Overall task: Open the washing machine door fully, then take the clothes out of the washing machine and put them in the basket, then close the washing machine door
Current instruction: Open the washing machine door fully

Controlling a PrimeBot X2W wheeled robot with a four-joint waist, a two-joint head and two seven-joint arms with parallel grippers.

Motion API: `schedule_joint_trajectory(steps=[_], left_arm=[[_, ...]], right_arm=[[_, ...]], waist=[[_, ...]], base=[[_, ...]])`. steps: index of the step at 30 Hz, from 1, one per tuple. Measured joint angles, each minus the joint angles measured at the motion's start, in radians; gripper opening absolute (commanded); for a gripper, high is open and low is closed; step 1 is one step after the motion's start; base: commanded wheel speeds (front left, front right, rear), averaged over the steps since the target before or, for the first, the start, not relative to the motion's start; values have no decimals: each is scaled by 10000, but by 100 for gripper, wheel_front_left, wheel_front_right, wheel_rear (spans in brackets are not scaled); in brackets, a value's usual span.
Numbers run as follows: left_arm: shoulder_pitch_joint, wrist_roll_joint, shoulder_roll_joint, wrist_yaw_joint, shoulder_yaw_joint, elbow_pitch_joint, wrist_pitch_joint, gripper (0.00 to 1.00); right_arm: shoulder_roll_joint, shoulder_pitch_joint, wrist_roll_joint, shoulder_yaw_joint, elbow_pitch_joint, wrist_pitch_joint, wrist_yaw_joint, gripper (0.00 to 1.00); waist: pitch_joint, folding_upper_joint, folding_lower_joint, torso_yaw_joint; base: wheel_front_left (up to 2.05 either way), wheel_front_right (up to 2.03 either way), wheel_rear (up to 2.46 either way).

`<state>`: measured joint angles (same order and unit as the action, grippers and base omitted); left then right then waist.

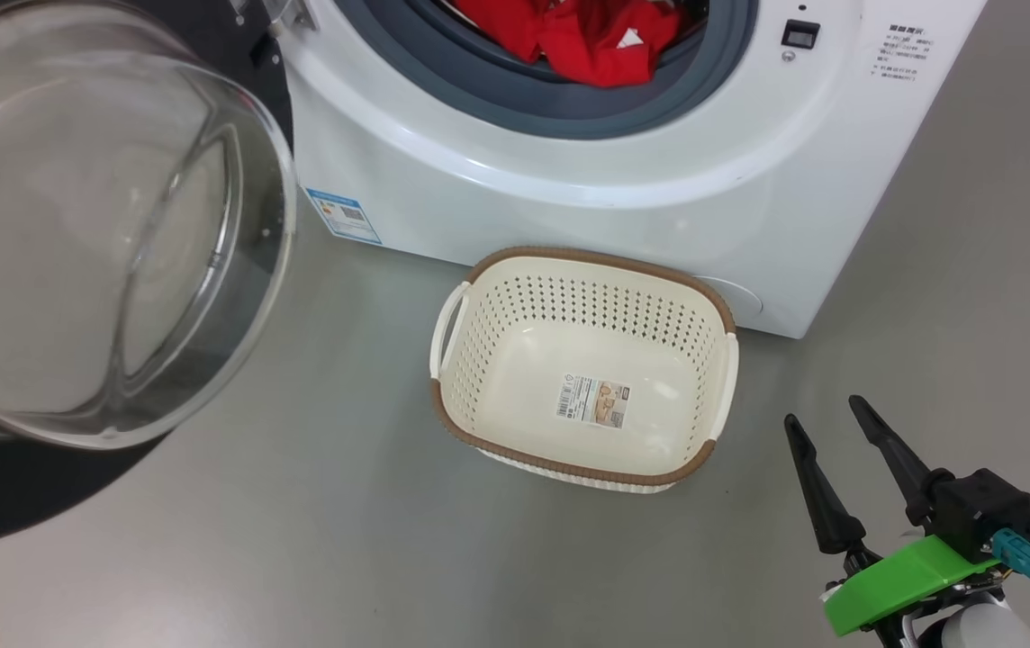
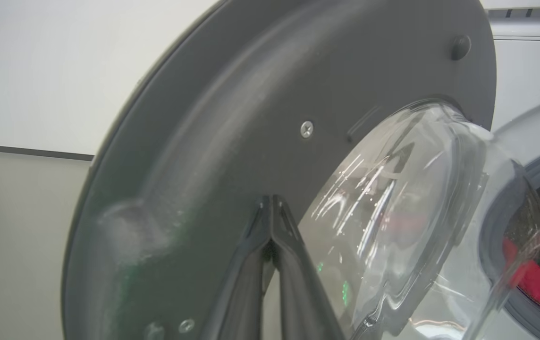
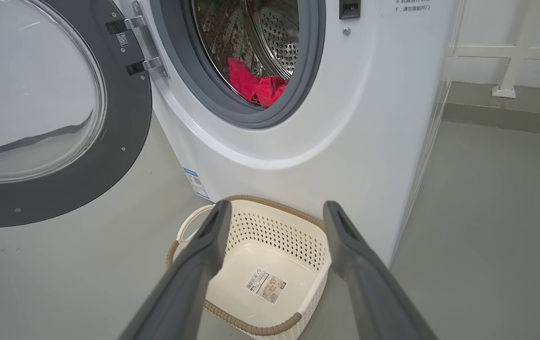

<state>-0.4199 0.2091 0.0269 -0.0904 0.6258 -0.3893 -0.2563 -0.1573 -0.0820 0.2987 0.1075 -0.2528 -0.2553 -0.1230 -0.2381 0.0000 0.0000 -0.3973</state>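
The clothes (image 1: 600, 40) lie low in the washing machine (image 1: 569, 198) mouth, above the basket (image 1: 605, 259) on the floor and up ahead of the wide right jaws, the nearer pair, I judge. The left jaws, pressed together, point at the washing machine door (image 2: 232, 118).

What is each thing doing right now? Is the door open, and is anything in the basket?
Round black-rimmed glass washing machine door: swung open.
Big white washing machine: mouth uncovered, laundry inside.
Bright red clothes: heaped in the steel drum.
Cream plastic basket with brown rim: upright on the grey floor, empty.
Left claw: shut, tips at the door's dark inner face.
Right claw: open, holding nothing.
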Motion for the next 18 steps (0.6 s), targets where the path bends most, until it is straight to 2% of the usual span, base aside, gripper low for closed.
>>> schedule_joint_trajectory(steps=[7, 18], left_arm=[[-731, -353, 523, -159, 763, -1147, -8, 0], [-1137, -780, 625, -334, 1287, -1668, -6, 0]], right_arm=[[-56, -81, -12, 21, 27, 0, 0, 100], [-107, -257, -12, 2, 19, 0, 0, 100]], waist=[[-256, 0, 0, 186], [-410, 0, 0, 313]], base=[[0, 0, 0], [0, 0, 0]])
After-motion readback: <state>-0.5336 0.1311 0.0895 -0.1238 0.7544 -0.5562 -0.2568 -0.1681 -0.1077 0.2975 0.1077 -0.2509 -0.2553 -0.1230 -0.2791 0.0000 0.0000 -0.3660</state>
